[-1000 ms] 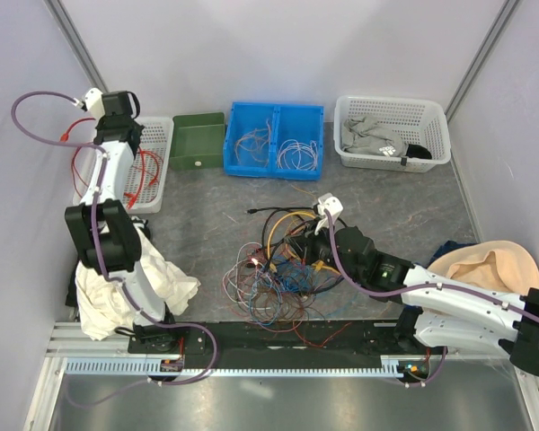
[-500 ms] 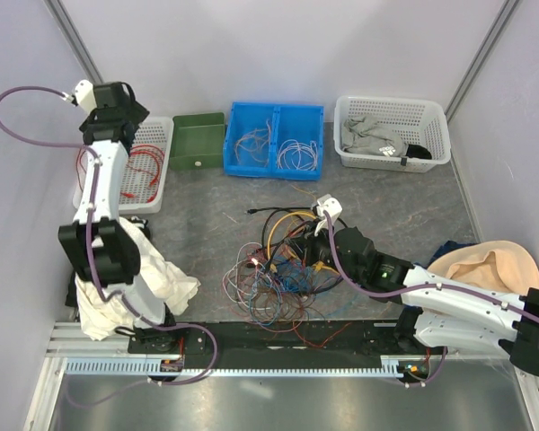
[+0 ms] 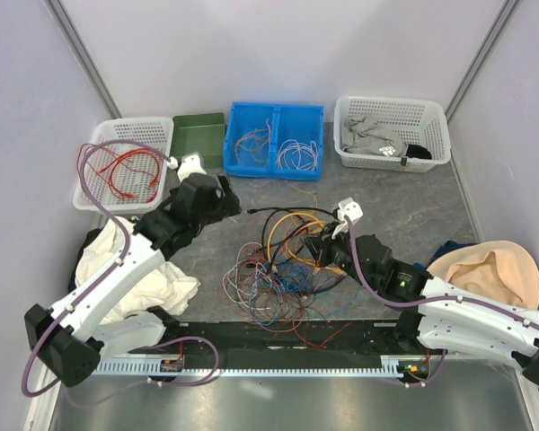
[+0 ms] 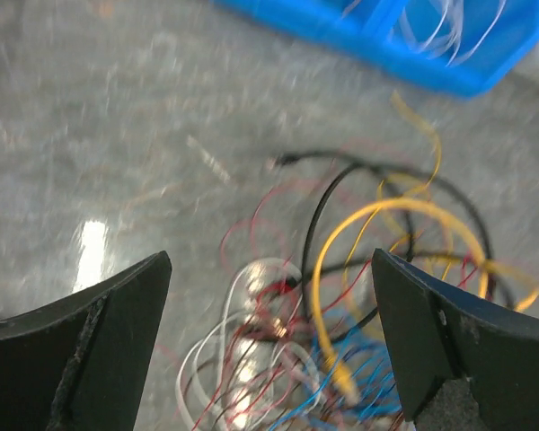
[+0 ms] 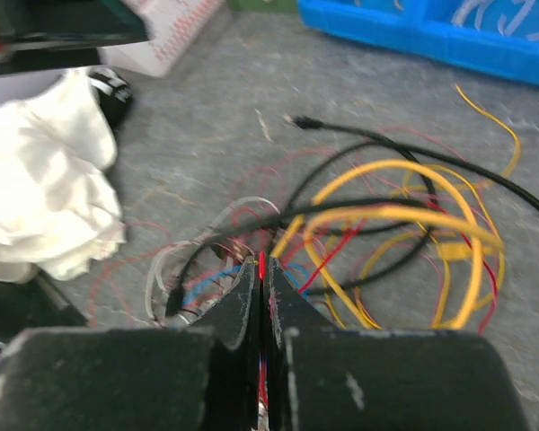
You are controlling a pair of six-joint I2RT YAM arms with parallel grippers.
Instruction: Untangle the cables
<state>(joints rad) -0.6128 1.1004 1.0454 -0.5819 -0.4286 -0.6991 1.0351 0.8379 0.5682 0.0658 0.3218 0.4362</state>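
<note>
The cables (image 3: 283, 265) lie in one knotted heap at the middle of the table, with yellow and black loops spreading toward 1 o'clock and thin red, blue and white strands packed toward 7 o'clock. The right gripper (image 5: 261, 269) sits at the heap's 3 o'clock edge, its jaws pressed together on a red wire (image 5: 262, 262), probably to anchor or draw out that strand. The left gripper (image 4: 270, 259) hangs at the heap's 10 o'clock side, spread wide and empty, seemingly aimed at the pile for a fresh pick. The white basket (image 3: 136, 122) at 10 o'clock and the blue bin (image 3: 278, 107) at 12 o'clock hold sorted wires, so they seem to be the drop-off spots.
</note>
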